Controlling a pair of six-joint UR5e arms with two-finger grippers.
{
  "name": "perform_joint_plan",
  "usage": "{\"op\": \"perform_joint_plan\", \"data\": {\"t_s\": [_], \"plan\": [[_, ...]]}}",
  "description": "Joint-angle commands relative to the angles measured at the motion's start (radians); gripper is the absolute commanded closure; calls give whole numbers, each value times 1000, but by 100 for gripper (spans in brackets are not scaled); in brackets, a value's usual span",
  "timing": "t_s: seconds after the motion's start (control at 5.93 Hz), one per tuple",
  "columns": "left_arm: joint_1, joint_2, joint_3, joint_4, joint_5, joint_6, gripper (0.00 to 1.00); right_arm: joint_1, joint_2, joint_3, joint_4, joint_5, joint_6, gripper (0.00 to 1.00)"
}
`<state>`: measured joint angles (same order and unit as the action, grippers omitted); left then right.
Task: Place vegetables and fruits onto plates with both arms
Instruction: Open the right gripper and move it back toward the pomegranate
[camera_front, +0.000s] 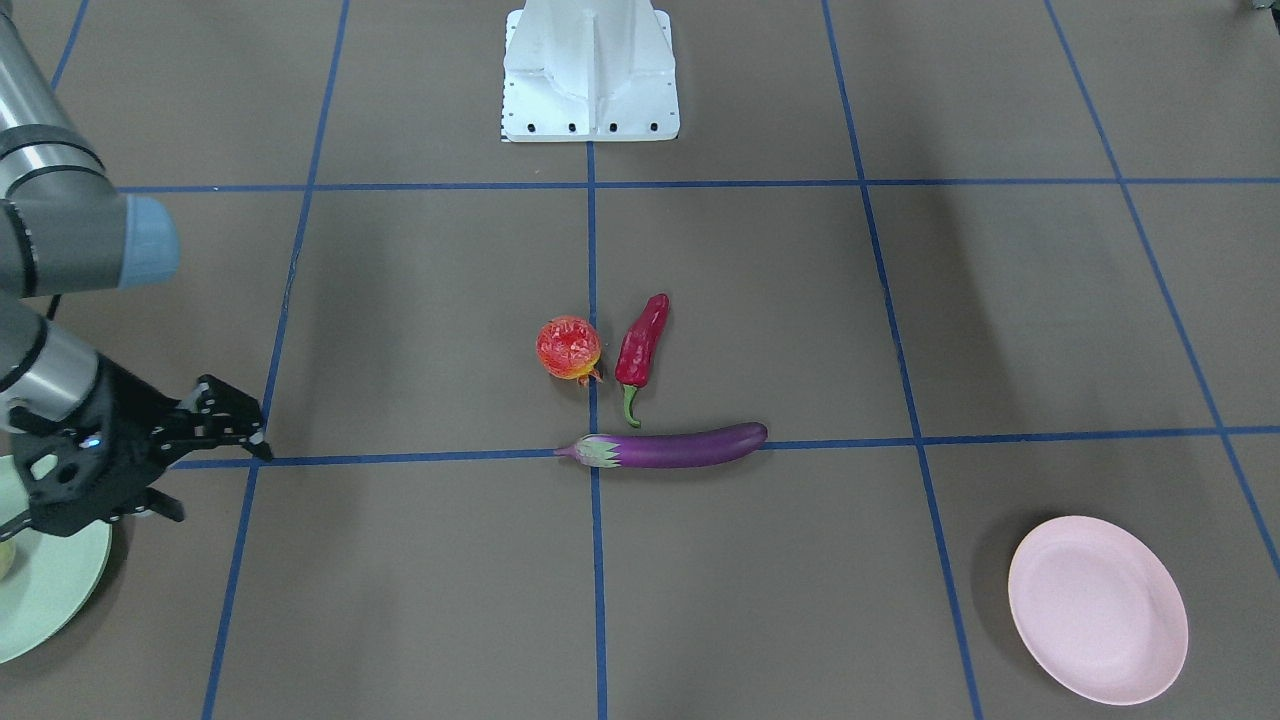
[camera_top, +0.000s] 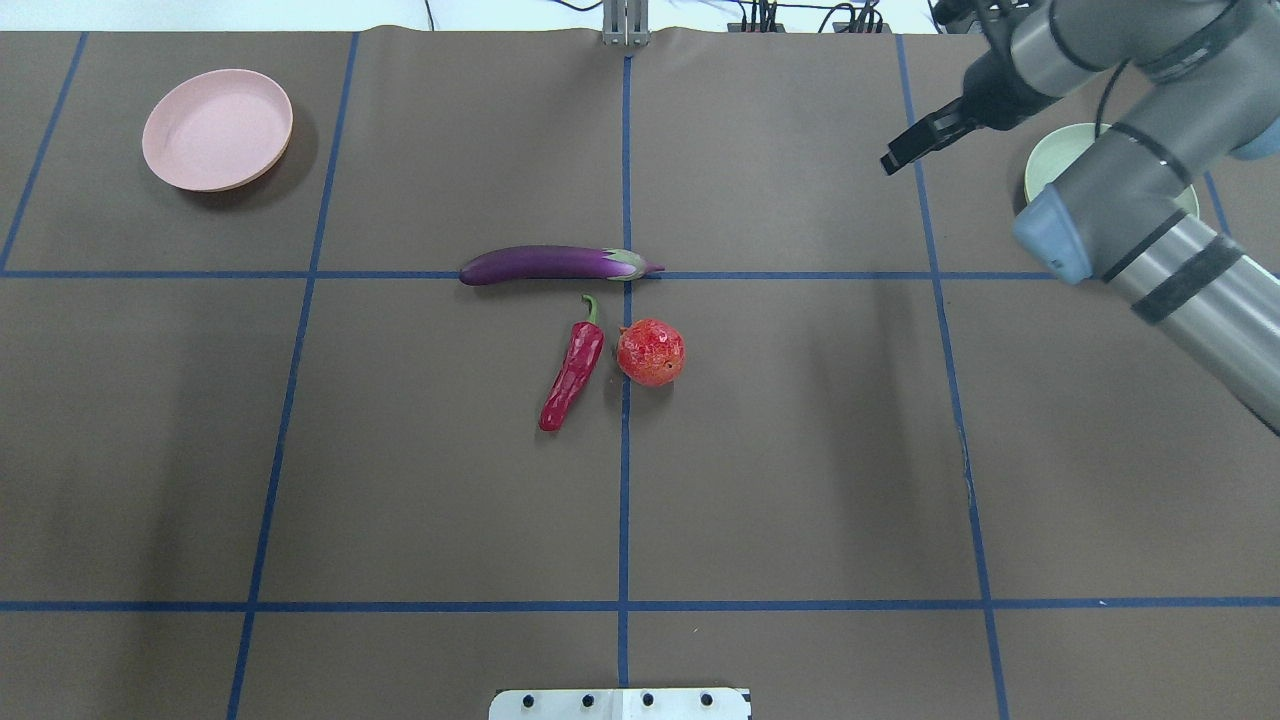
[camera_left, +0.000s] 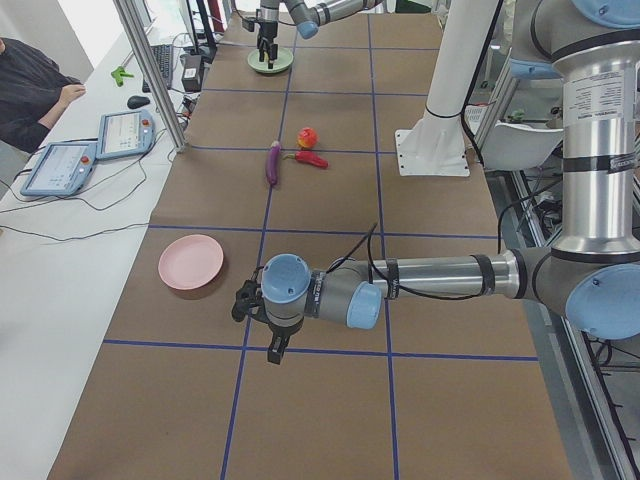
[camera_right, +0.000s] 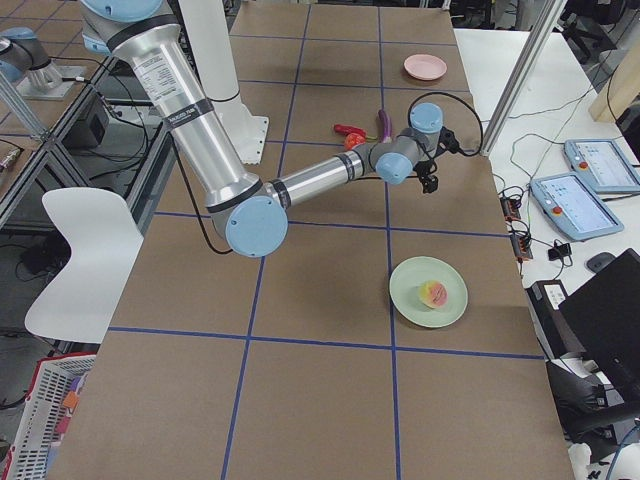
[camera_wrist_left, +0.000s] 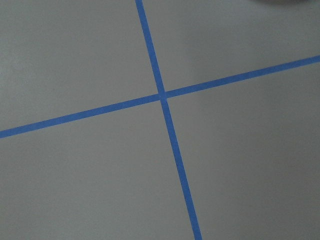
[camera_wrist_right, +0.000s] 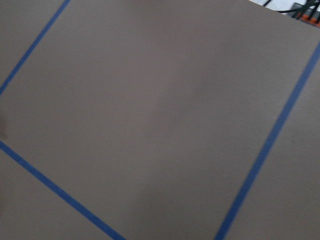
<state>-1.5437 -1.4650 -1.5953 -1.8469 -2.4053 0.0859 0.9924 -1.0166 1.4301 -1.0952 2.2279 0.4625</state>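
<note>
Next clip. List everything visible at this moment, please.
eggplant: 1, purple, table centre
pomegranate: 1, red-orange, table centre
chili pepper: 1, dark red, beside the pomegranate
green plate: 1, pale mint, robot's right side
pink plate: 1, pale pink, robot's left side
peach: 1, pink-yellow, on the green plate
table: 1, brown, blue tape grid
base: 1, white, table edge
right tool: 1, black, open, near green plate
left tool: 1, black, near pink plate, open

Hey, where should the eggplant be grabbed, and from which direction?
Grip the eggplant around its mid-body, coming straight down from above and squeezing across its narrow width. It lies flat along the tape line, long and slim, so the middle should balance best. Stay off the cap end, since the chili stem points close to it there.
</note>
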Motion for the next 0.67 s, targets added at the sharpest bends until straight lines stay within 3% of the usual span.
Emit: {"op": "perform_joint_plan", "data": {"t_s": [0.0, 0.17, 0.34, 0.51], "plan": [[1, 0, 3, 2, 0, 0, 0, -186, 93, 9, -29, -196, 212, 1], [1, 0, 9, 0, 0, 0, 0, -258, 166, 13, -154, -290, 243, 1], [1, 0, 11, 0, 0, 0, 0, -329, 209, 10, -216, -376, 267, 1], [1, -1, 14, 0, 0, 0, 0, -366, 210, 15, -221, -404, 269, 1]]}}
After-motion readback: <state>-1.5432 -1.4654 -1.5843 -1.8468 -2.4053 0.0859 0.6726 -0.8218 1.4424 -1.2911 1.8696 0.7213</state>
